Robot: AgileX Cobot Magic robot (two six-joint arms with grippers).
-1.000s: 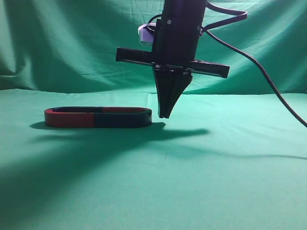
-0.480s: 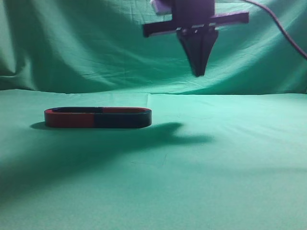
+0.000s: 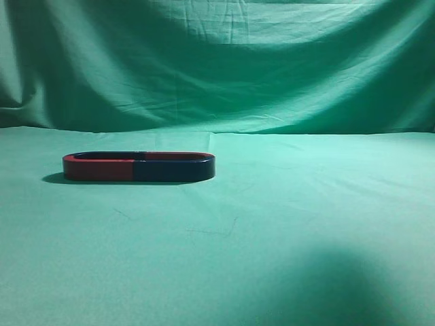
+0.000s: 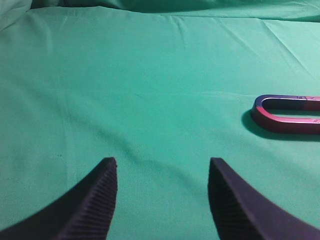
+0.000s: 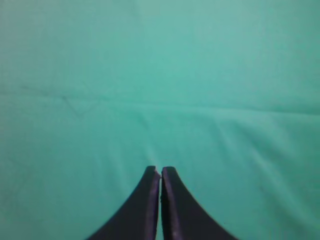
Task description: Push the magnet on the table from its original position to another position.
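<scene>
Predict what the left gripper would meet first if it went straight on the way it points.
Probably only the table: the left gripper points at bare cloth, with the magnet off to the right.

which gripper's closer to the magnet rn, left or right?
Left, as far as the views show. The left gripper has the magnet in its view, ahead and to one side. The right gripper sees only the table.
</scene>
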